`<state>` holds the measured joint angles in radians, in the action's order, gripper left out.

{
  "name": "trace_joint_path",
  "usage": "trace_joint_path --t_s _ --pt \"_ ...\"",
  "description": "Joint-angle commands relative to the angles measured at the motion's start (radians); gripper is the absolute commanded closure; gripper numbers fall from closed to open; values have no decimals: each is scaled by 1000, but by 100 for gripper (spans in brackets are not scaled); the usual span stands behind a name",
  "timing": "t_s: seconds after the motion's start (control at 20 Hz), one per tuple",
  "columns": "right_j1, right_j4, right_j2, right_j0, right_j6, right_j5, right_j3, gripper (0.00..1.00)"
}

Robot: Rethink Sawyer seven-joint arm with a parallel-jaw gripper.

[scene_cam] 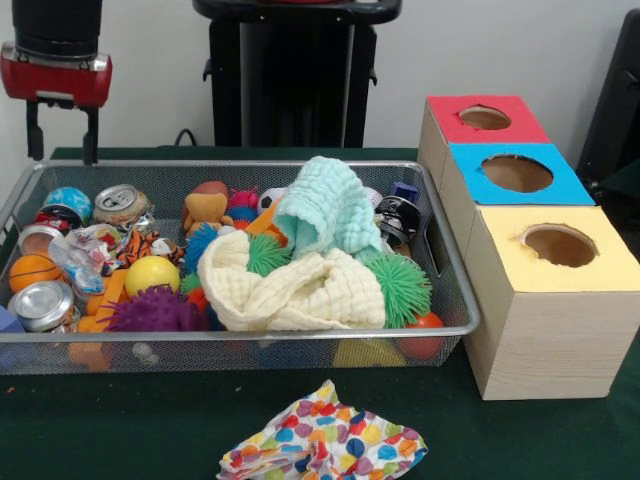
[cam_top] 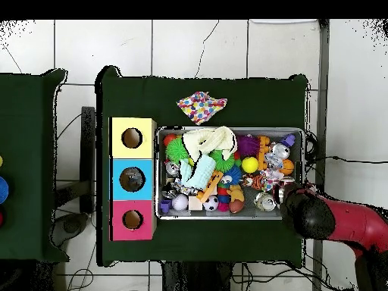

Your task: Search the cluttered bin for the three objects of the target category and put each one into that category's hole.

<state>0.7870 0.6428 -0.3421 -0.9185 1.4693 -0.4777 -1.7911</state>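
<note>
Wire-mesh bin [scene_cam: 240,330] just below seemingly parted fingers [scene_cam: 62,135]

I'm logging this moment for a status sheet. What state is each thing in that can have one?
Pincer: open, empty, above the bin's far corner.
Bin: full of clutter.
Cream cloth: crumpled on top of the toys.
Mint cloth: heaped, resting on the cream cloth.
Spotted cloth: crumpled on the table, outside the bin.
Red box, blue box, yellow box: holes open.
</note>
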Motion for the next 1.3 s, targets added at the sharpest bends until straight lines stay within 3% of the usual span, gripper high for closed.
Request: trace_joint_path --t_s 0.05,0.3,0.35,0.4,0.45,0.65,1.05,1.3 --pt "22 -67 -25 16 82 -11 -70 0" --pt "38 38 -49 85 -79 -62 -47 0" --pt "49 49 -107 59 -188 -77 -56 0" --pt "57 60 -102 73 -212 -104 -47 0" --pt "67 52 -145 52 -279 -123 -54 0" --pt "88 37 -191 35 -351 -193 -54 0" --pt "62 78 -251 17 -416 -273 9 0" --pt "16 124 -297 9 -515 -351 117 0"
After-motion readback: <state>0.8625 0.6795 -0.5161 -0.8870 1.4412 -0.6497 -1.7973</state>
